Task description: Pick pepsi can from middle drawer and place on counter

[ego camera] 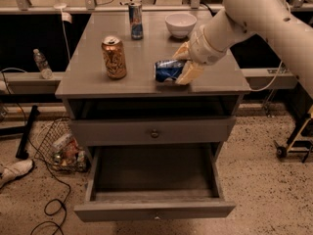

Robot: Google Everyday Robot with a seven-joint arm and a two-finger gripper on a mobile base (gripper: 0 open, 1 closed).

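Observation:
The pepsi can [167,70], dark blue, lies on its side in my gripper [182,66], over the front middle of the grey counter [88,77], at or just above its surface. The gripper's tan fingers [190,72] are shut on the can's right end, and the white arm comes in from the upper right. The middle drawer [154,180] stands pulled open below, its dark floor bare.
A gold-orange can [114,57] stands on the counter's left. A slim blue-silver can [135,20] and a white bowl [180,24] stand at the back. A closed knobbed drawer front [152,130] sits above the open one. A wire basket [58,146] and cables lie on the floor at left.

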